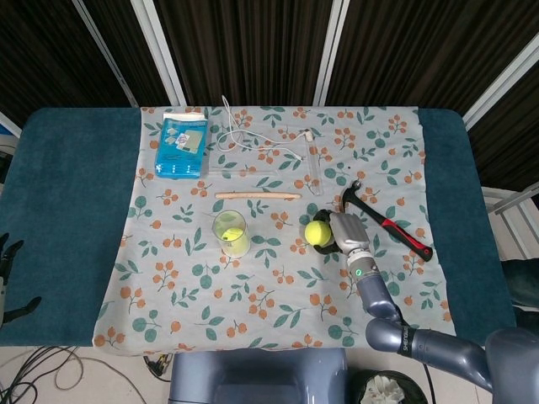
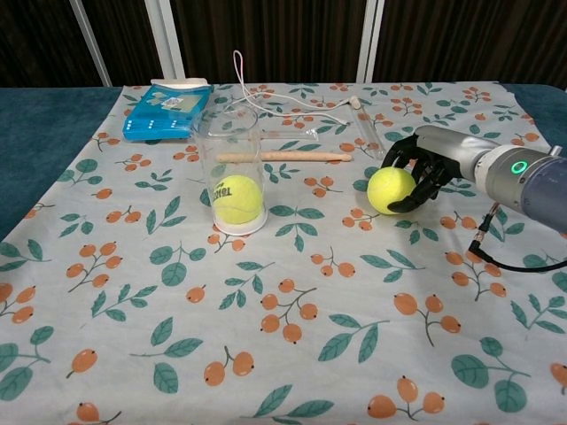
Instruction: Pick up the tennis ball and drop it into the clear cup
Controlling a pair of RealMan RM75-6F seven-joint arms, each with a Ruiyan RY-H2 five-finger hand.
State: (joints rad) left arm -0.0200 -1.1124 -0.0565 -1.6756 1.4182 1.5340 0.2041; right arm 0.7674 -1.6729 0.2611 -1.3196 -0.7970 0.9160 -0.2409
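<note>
A yellow tennis ball [image 1: 317,233] [image 2: 391,190] lies on the floral cloth right of centre. My right hand [image 1: 344,231] [image 2: 434,159] grips it, dark fingers curled over its top and right side, and the ball still rests on the cloth. The clear cup [image 1: 230,233] [image 2: 229,164] stands upright to the left of the ball, with a second tennis ball [image 2: 236,198] inside it. My left hand [image 1: 7,278] shows only at the far left edge of the head view, off the table, fingers apart and holding nothing.
A red-handled hammer [image 1: 387,223] lies just right of my right hand. A wooden stick [image 1: 257,195] [image 2: 279,157] lies behind the cup. Farther back lie a blue packet [image 1: 182,143] [image 2: 166,111] and a white cable [image 1: 253,139] [image 2: 283,102].
</note>
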